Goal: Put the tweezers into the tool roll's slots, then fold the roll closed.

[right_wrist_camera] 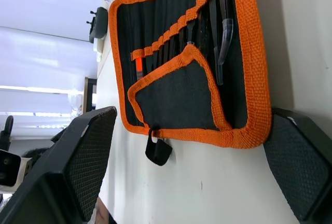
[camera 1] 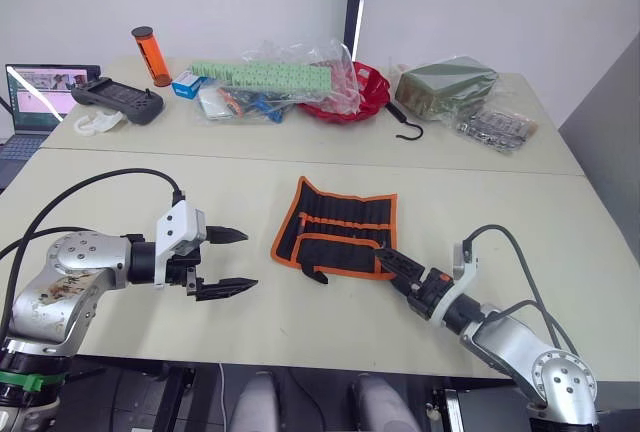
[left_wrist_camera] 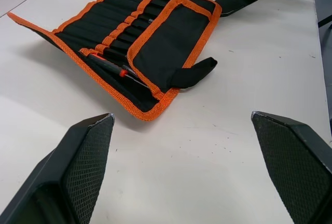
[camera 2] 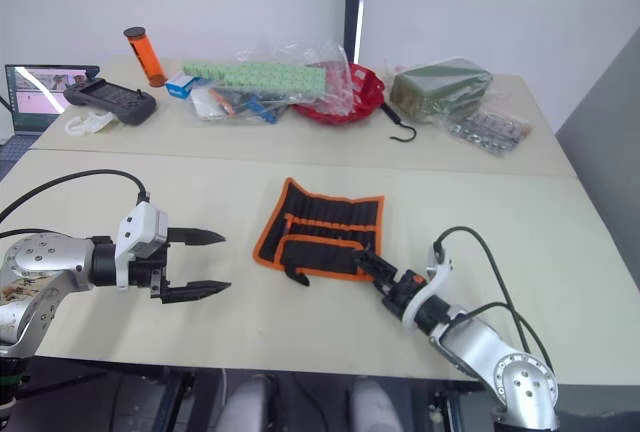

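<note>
My left fingers stood spread and empty above the pale bench, well left of the black fabric tool roll with orange trim. My right fingers gaped at its near corner. Slim black tweezers sat half-hidden in slots.

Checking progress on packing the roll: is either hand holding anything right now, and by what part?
Nothing is held. The left hand is open over bare table, and the right hand is open at the near edge of the black fabric tool roll with orange trim.
</note>
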